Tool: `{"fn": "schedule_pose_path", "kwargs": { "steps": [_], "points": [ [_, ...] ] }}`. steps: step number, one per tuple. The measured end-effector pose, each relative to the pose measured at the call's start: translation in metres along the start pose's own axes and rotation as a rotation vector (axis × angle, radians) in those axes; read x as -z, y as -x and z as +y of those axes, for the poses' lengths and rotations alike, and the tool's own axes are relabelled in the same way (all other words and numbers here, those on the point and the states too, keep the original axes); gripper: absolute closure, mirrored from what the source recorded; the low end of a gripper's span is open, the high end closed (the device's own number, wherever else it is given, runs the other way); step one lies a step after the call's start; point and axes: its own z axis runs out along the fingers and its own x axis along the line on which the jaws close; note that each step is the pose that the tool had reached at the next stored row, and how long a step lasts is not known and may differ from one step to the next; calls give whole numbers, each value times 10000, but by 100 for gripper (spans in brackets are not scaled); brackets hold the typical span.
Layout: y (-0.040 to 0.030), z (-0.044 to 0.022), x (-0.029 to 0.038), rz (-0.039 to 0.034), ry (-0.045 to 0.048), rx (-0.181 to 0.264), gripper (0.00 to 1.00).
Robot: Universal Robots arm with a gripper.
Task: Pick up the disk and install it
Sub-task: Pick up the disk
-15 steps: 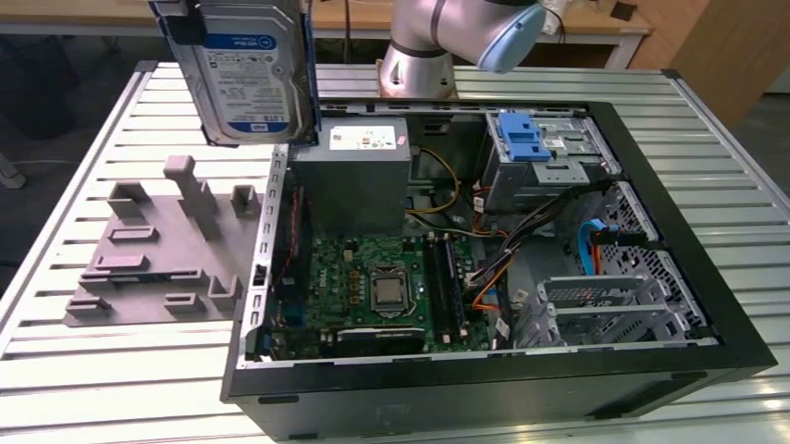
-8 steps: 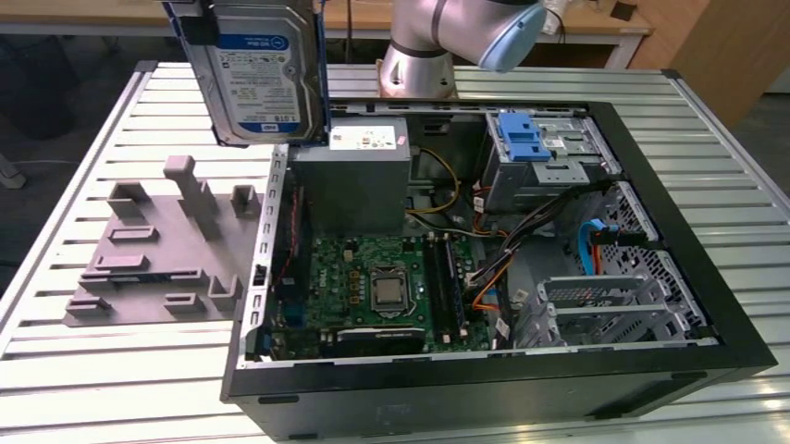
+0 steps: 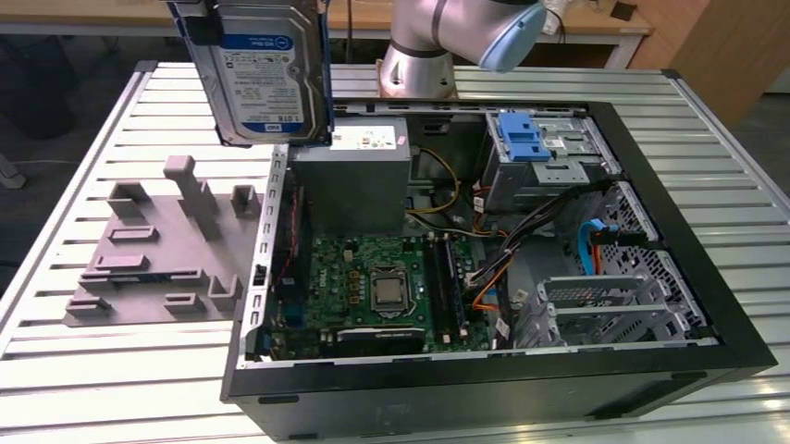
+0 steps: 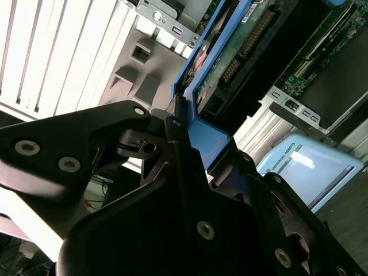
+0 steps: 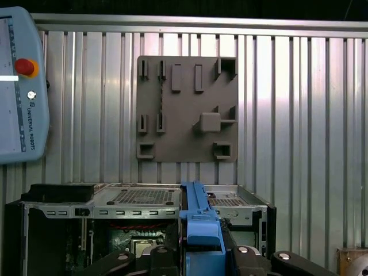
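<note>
The disk (image 3: 259,69), a silver hard drive with a blue-and-white label in a blue plastic carrier, hangs upright in the air above the far left corner of the open computer case (image 3: 494,370). Its lower edge is just over the grey power supply (image 3: 351,180). In the second wrist view my gripper (image 4: 204,144) is shut on the carrier's blue end tab, with black fingers (image 4: 172,123) on both sides and the disk (image 4: 230,63) stretching away from them. In the first wrist view the disk (image 5: 198,213) shows edge-on, rising from my gripper (image 5: 201,253) in front of the case.
A grey fixture plate (image 3: 154,250) with raised blocks lies on the slatted metal table, on the exterior view's left of the case. Inside the case are a blue-latched drive cage (image 3: 537,153), a motherboard (image 3: 383,287) and loose cables. The arm's base (image 3: 420,46) stands behind the case. A teach pendant (image 5: 20,86) lies on the table.
</note>
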Motion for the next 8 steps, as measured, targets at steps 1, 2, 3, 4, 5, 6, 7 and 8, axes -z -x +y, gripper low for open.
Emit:
{"fn": "schedule_pose_path", "kwargs": {
  "steps": [1,2,3,4,5,6,7,8],
  "points": [
    [0,-1,1,1,1,1,64],
    [0,-1,1,1,1,1,64],
    [0,-1,0,0,1,1,64],
    [0,-2,0,1,1,1,64],
    [0,-2,0,1,0,1,64],
    [0,-2,0,0,1,2,64],
    [0,-3,0,0,1,1,64],
    [0,-4,0,0,1,1,64]
  ]
}}
